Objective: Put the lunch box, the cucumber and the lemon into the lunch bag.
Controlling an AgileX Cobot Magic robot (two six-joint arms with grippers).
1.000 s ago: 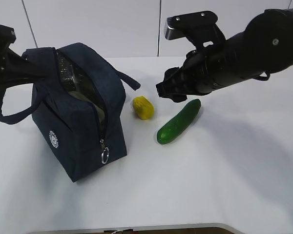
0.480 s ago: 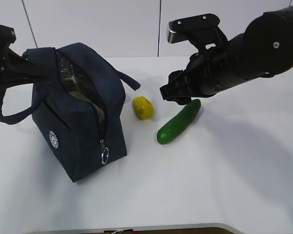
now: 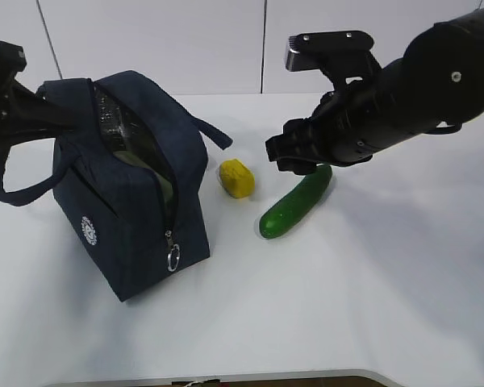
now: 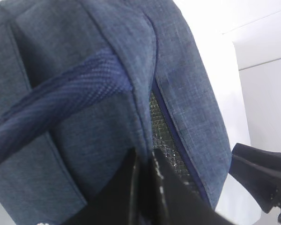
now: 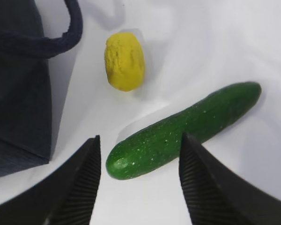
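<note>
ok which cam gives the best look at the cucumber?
Right wrist view: the cucumber lies whole on the table, filling the middle of the frame between the open right gripper's fingers. The exterior view shows it smaller, its far end hidden behind the right gripper. The left wrist view shows the lunch bag but no cucumber.

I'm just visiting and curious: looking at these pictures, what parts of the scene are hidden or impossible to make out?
- Inside of the boxy dark navy fabric lunch bag: exterior view shows only a dark slit with a pale green patch; the contents can't be identified.
- Left claw: left wrist view shows it shut on the bag's rim; exterior view cuts the arm at the edge.
- Long dark green cucumber: its far end sits behind the open right claw.
</note>
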